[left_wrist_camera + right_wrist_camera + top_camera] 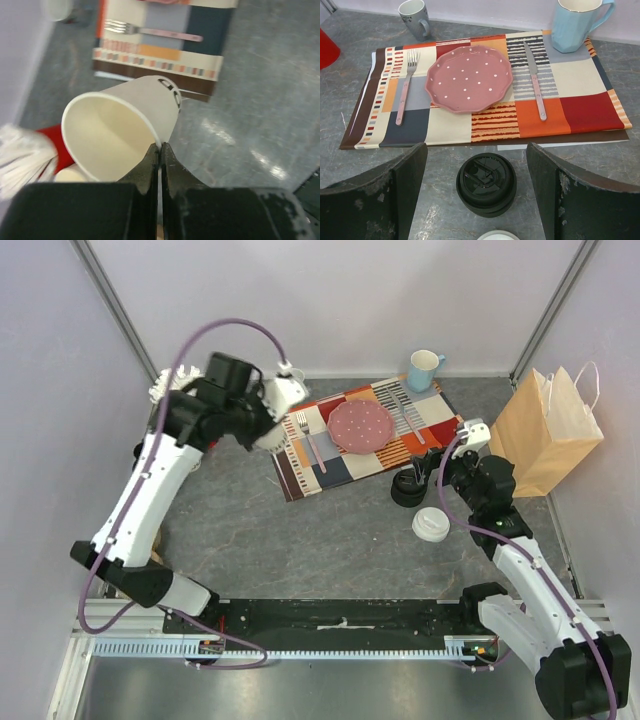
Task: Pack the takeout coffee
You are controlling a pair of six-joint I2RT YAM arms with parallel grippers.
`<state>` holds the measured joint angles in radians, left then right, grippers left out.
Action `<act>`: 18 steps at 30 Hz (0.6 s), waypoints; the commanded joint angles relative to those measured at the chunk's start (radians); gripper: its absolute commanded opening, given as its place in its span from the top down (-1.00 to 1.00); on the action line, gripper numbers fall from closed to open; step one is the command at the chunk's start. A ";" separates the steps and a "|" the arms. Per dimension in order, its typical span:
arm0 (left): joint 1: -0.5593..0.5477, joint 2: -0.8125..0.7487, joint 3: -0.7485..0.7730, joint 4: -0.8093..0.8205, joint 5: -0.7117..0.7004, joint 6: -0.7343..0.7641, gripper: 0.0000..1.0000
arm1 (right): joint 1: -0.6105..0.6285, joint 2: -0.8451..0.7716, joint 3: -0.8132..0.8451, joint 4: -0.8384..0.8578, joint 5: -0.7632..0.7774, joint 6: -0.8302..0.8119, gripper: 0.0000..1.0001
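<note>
A stack of black sip lids stands on the grey table just in front of the placemat. My right gripper (476, 150) hangs open over it, one finger on each side, touching nothing. A stack of white lids stands just nearer; only its edge (497, 236) shows in the right wrist view. My left gripper (160, 146) is raised at the left, shut on the rim of a lidless cream paper cup (120, 125) (272, 438) that tilts with its mouth toward the camera.
A brown paper bag (545, 430) stands at the right. The striped placemat (445, 125) carries a pink dotted plate (469, 77), a fork (405, 85) and a knife (535, 82). A blue mug (575, 22) and a grey mug (415, 17) stand behind it. A red holder (52, 145) sits far left.
</note>
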<state>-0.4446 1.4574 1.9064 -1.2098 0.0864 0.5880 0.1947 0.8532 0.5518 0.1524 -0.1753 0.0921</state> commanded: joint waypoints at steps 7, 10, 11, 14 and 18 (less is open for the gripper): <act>-0.420 0.008 -0.383 0.194 -0.016 -0.033 0.96 | 0.005 -0.062 0.057 -0.070 0.072 -0.006 -0.77; -0.496 0.004 -0.460 0.295 -0.020 -0.030 0.96 | 0.005 -0.068 0.053 -0.076 0.079 -0.012 -0.77; -0.514 0.009 -0.474 0.312 -0.014 -0.030 0.95 | 0.003 -0.069 0.053 -0.077 0.080 -0.014 -0.77; -0.552 0.055 -0.521 0.345 -0.031 -0.021 0.96 | 0.005 -0.072 0.054 -0.079 0.082 -0.020 -0.77; -0.580 0.107 -0.573 0.395 -0.051 -0.022 0.96 | 0.005 -0.075 0.054 -0.079 0.083 -0.025 -0.77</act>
<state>-0.9997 1.5185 1.3766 -0.9249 0.0669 0.5625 0.1947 0.7990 0.5716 0.0689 -0.1062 0.0811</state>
